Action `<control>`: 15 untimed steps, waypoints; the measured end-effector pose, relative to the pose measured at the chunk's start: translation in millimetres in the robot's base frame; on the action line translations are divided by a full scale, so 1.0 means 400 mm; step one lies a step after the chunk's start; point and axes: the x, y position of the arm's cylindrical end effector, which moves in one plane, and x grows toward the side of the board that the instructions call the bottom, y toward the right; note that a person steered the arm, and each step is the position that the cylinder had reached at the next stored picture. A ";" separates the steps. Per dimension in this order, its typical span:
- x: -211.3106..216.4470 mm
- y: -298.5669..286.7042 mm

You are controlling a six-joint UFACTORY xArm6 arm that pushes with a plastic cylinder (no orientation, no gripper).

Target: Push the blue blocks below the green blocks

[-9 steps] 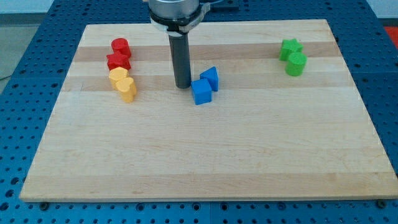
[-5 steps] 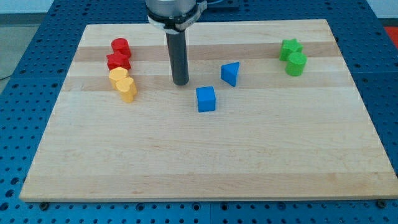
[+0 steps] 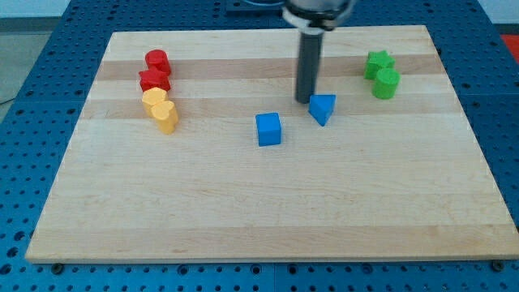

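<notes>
My tip [image 3: 306, 100] stands on the wooden board [image 3: 268, 211] right of centre, touching or nearly touching the upper left of a blue triangular block [image 3: 322, 108]. A blue cube [image 3: 268, 129] lies apart, down and to the left of the tip. Two green blocks sit at the view's upper right: a green star-shaped block [image 3: 378, 63] and a green rounded block [image 3: 386, 83] just below it. The blue triangular block is left of and slightly below the green blocks.
At the view's upper left stand a red cylinder [image 3: 156, 60], a red star-shaped block [image 3: 154, 79], a yellow rounded block [image 3: 153, 100] and a yellow heart-shaped block [image 3: 165, 117], packed in a column. A blue perforated table [image 3: 24, 97] surrounds the board.
My tip has moved right from beside the blue cube to the blue triangular block. The two blue blocks have separated; the triangular one slid right and slightly down. The cube stayed put lately.
</notes>
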 end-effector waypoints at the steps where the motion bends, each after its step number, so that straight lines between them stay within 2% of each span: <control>1: 0.053 -0.021; 2: 0.103 0.099; 3: 0.102 0.288; 4: 0.116 0.338; 5: 0.186 0.250; 6: 0.170 0.075; 7: 0.092 0.002; 8: 0.027 0.019; 10: 0.026 0.237; 11: 0.060 0.299; 12: 0.102 0.313; 14: 0.109 0.183; 15: 0.171 0.205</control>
